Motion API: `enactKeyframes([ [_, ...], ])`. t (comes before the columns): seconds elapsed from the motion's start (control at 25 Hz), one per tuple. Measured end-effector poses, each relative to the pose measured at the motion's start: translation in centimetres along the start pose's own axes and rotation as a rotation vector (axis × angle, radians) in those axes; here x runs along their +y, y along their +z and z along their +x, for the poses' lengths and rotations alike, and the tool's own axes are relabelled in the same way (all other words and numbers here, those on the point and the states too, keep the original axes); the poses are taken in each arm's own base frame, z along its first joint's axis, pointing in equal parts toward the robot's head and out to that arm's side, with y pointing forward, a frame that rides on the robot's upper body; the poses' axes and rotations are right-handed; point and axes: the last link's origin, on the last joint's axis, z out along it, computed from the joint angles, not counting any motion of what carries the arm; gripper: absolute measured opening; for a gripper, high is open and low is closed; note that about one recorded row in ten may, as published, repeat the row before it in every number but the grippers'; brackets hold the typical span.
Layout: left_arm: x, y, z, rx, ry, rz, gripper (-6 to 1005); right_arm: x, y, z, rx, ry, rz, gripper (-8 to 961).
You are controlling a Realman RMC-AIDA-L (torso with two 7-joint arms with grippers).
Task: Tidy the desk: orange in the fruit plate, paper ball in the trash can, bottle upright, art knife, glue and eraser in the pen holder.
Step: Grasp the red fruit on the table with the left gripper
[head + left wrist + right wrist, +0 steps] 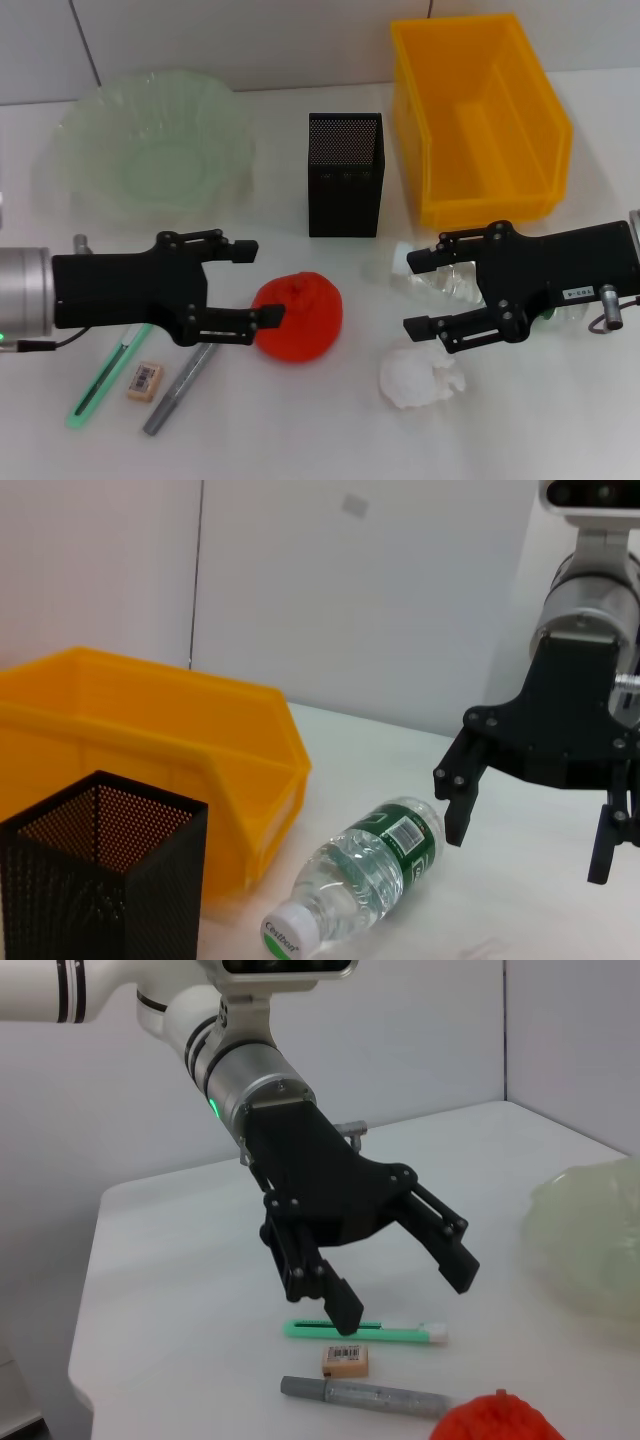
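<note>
The white bench carries a green plate, mesh holder, yellow bin, orange, lying bottle, paper ball, knife, eraser and glue stick.

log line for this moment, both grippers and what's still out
left gripper open beside orange | right gripper open over lying bottle | paper ball on desk | pen holder empty

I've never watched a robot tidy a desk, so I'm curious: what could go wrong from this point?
1. The bottle lies on its side beneath the open right end effector; being round, it might roll away or slip when gripped.
2. The paper ball sits close beside the bottle, so it could get knocked aside.
3. The open left end effector hovers beside the orange; the pictures don't show its height, and a poor grip could push the fruit along the desk.
</note>
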Motion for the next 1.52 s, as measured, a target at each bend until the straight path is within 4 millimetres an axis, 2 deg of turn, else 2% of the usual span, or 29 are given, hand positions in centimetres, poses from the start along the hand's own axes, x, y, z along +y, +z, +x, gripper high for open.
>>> enactKeyframes([
  [0.48, -0.9, 2.4, -0.7, -0.058, 0.025, 0.024, 799, 0.2, -0.8, 0.5, 0.007, 0.014, 0.01, 767],
  [0.88, -1.1, 3.3, -1.6, -0.1, 0.048, 0.051, 780, 0.3, -0.9, 0.6, 0.008, 0.016, 0.007, 767],
  [1.44, -1.4, 3.8, -1.9, -0.122, 0.051, 0.078, 754, 0.4, -0.9, 0.5, 0.007, 0.021, 0.002, 767],
  [1.52, -1.5, 4.9, -2.2, -0.159, 0.064, 0.081, 750, 0.4, -0.9, 0.5, 0.007, 0.022, 0.002, 767],
])
